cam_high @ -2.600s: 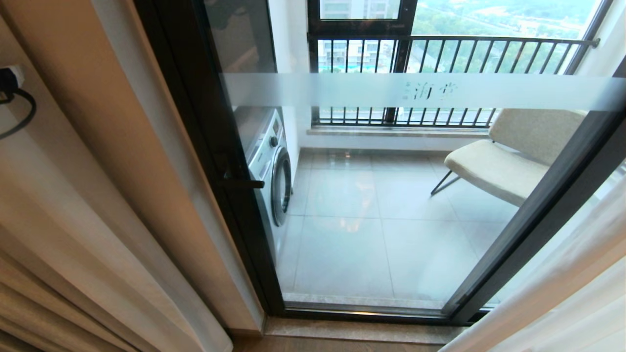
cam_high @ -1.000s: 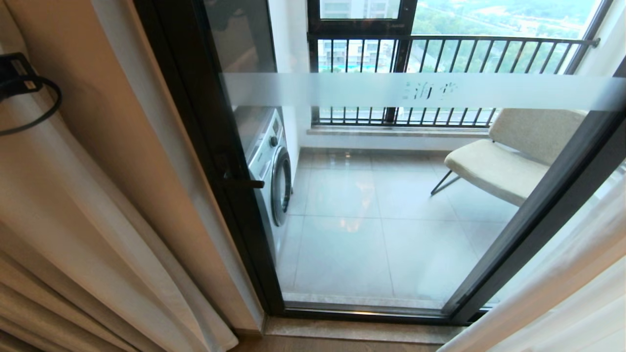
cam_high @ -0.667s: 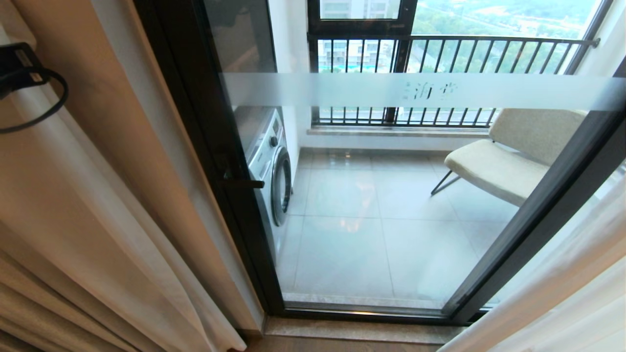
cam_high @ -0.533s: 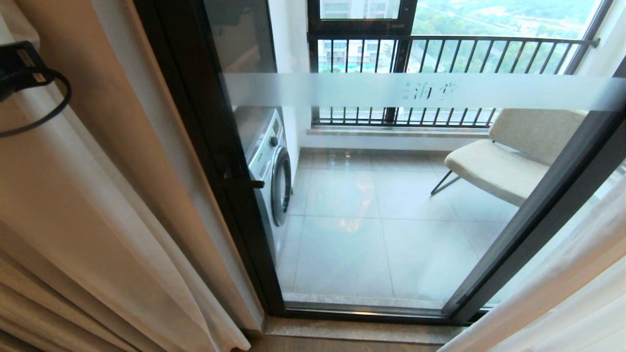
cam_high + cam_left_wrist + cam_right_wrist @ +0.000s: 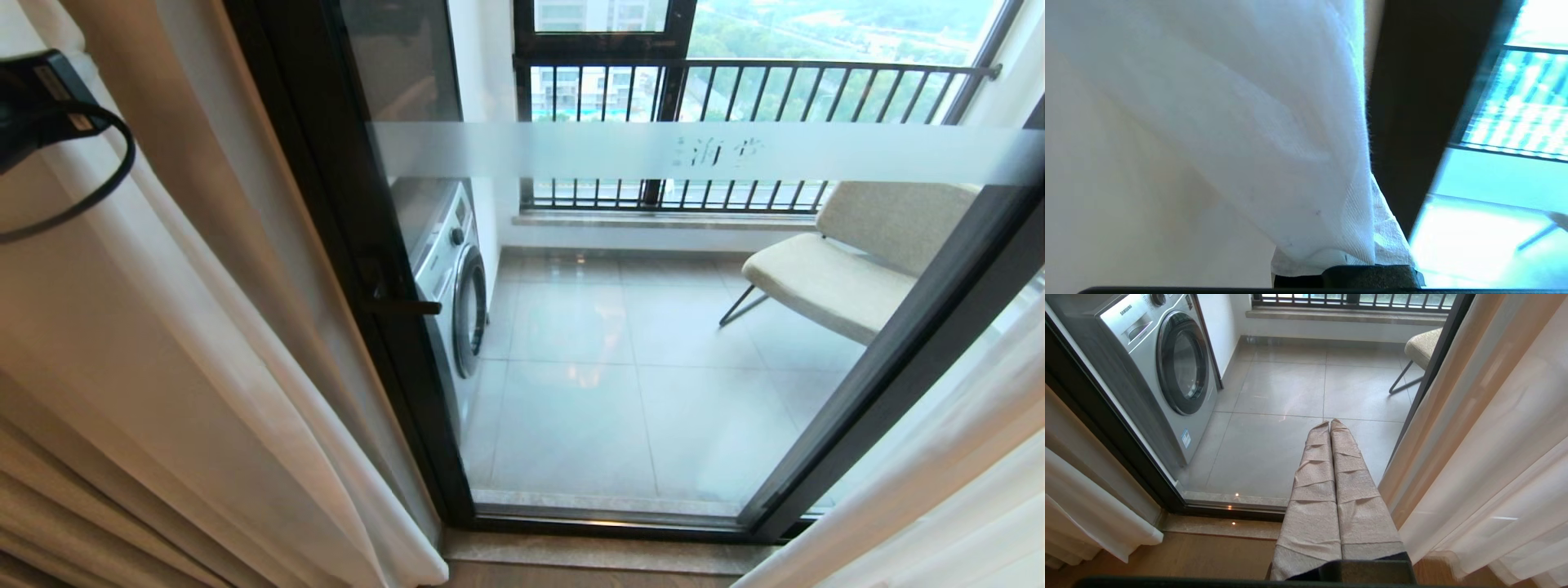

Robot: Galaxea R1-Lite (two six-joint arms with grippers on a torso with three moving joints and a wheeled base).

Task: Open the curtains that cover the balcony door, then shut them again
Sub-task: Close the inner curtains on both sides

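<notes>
Closing step, I judge: left gripper (image 5: 1349, 261) pinches the white sheer (image 5: 204, 327) at nine o'clock; next, haul it across the balcony door (image 5: 653, 327)

High-rise home, balcony washing machine (image 5: 457, 286), chair (image 5: 849, 261), curtains (image 5: 163, 327)
</notes>
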